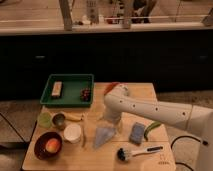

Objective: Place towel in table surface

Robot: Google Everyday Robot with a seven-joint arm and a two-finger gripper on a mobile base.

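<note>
The towel [103, 136], a pale, limp cloth, lies folded flat at the front middle of the desk [95, 159], just under the end effector [111, 121]. I cannot tell whether the end effector is holding it. It looks light and floppy, so it is probably best pinched at a fold.

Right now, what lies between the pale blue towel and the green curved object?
A blue rectangular sponge, in the camera view. The gripper hangs right above the pale blue towel; the green curved object lies beyond the sponge.
</note>
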